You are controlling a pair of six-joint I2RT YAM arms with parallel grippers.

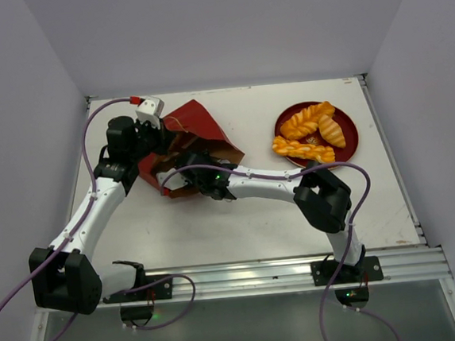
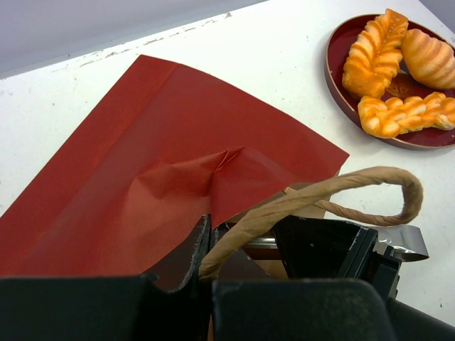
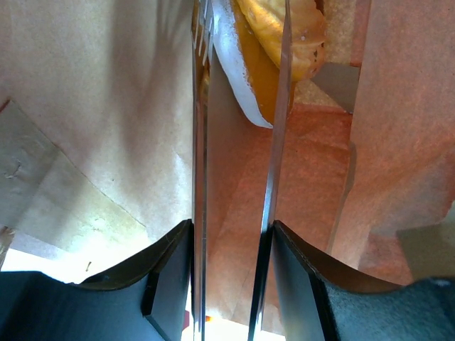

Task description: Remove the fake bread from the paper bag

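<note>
The paper bag lies on its side at the back left, red outside, kraft brown inside. My left gripper is shut on the bag's rim beside the tan loop handle, jaws pinched together. My right gripper reaches into the bag's mouth, its fingertips hidden in the top view. Inside, its thin fingers stand narrowly apart, with a glossy orange piece of fake bread at their tips. Three more pastries lie on the plate.
A round red plate sits at the back right, also showing in the left wrist view. The right arm stretches across the table's middle. White walls enclose the table on three sides.
</note>
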